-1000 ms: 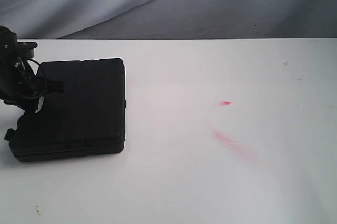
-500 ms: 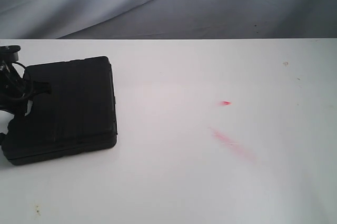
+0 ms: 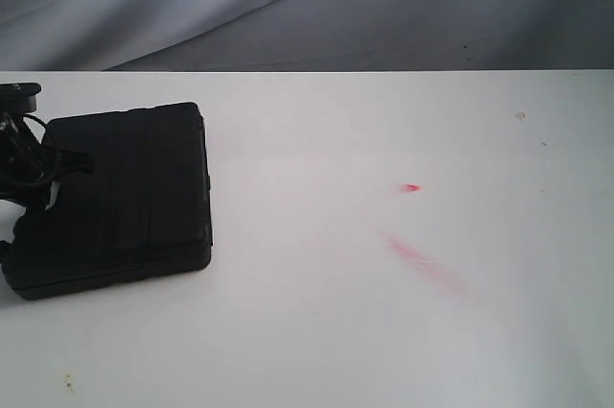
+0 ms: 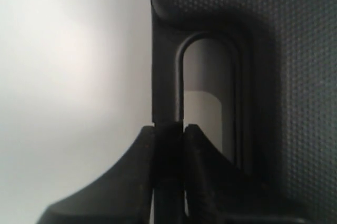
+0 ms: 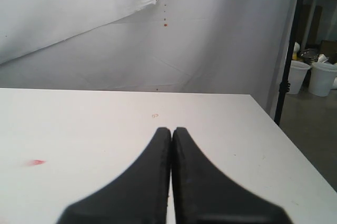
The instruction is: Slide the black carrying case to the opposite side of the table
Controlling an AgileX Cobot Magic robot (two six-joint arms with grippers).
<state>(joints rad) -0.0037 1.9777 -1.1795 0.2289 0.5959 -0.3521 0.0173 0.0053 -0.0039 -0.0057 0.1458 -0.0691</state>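
Observation:
The black carrying case (image 3: 120, 197) lies flat at the far left of the white table (image 3: 384, 322). My left gripper (image 3: 34, 187) sits at the case's left end, partly cut off by the frame edge. In the left wrist view the left gripper (image 4: 168, 129) is shut on the case's handle (image 4: 166, 76), a thin bar beside the slot in the textured case body (image 4: 300, 76). My right gripper (image 5: 171, 130) is shut with nothing in it, hovering over bare table (image 5: 79, 124); it does not show in the exterior view.
Red smears mark the table right of centre (image 3: 411, 187) (image 3: 422, 259), one of them also in the right wrist view (image 5: 36, 162). A grey cloth backdrop (image 3: 288, 5) hangs behind the far edge. A black pole (image 5: 289, 50) and white buckets (image 5: 322, 76) stand beyond the table's end.
The case, held at its handle by the left gripper, slid a little to the left between one second and half a second ago, then stayed nearly still. The right gripper's earlier position is not shown.

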